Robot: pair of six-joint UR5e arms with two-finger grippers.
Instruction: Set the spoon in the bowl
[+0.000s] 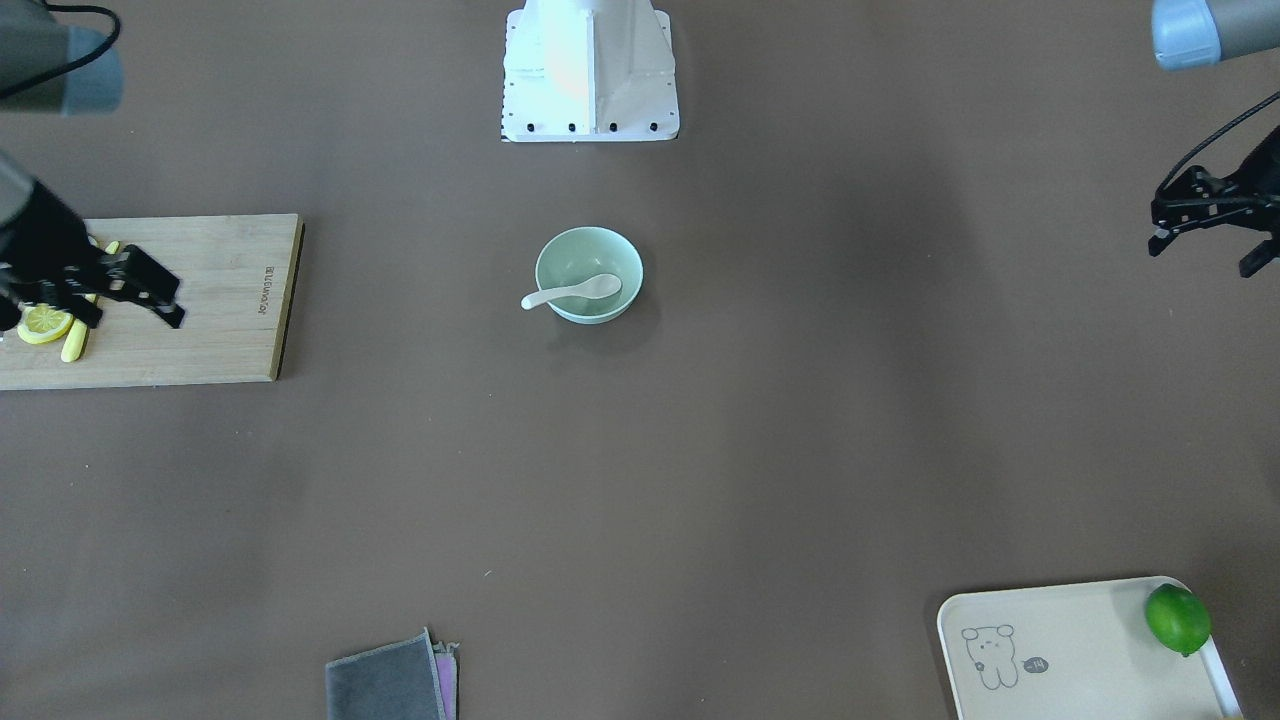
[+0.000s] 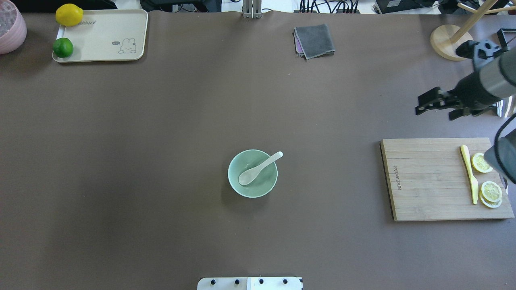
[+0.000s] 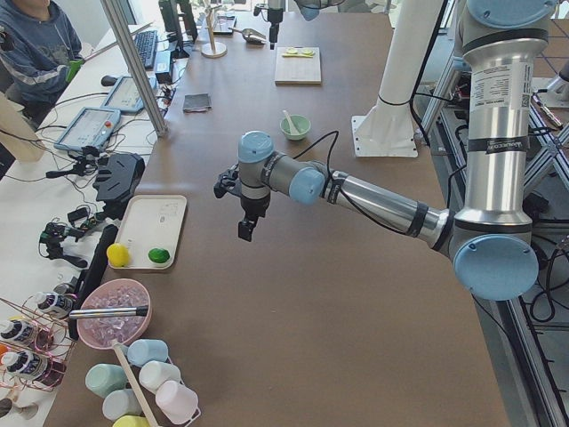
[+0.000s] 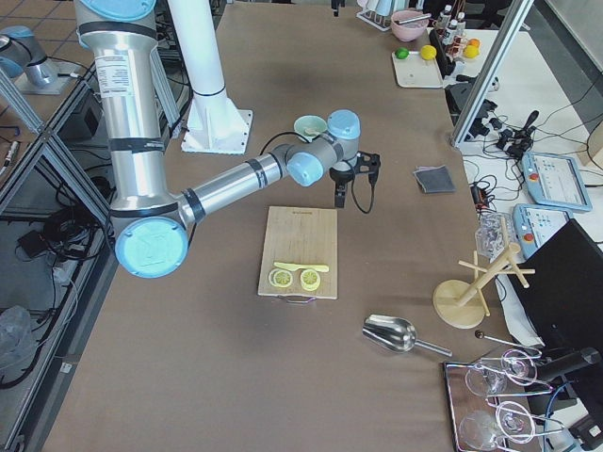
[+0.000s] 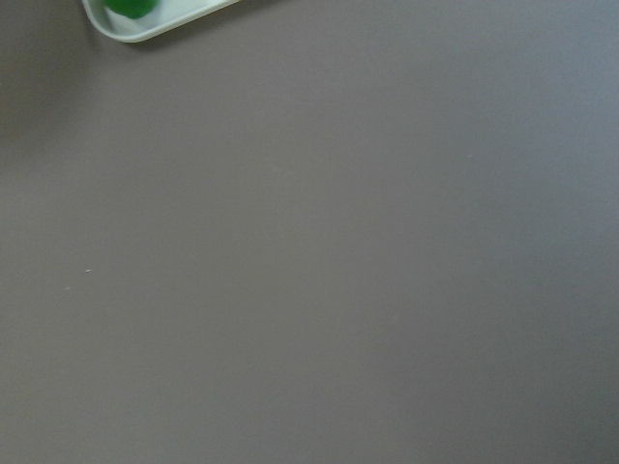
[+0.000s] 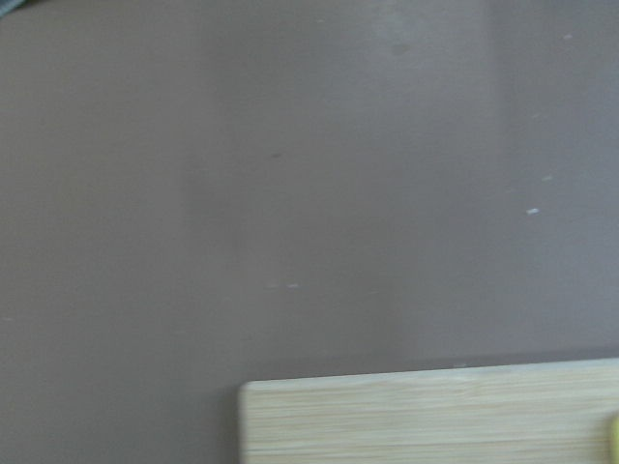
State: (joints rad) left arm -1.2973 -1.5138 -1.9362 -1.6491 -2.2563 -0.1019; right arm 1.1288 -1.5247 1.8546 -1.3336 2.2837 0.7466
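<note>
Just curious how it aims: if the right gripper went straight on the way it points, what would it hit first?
Probably the table, just off the cutting board; the right gripper points down, though depth is unclear.

Brown tabletop (image 5: 329, 271) fills view; tray corner (image 5: 164, 27) top left, holding lime (image 5: 128, 6).

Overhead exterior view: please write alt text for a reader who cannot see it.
A white spoon rests in a mint-green bowl at the middle of a brown table, its handle leaning over the rim. The right gripper hangs empty near a wooden cutting board at the view's right.
</note>
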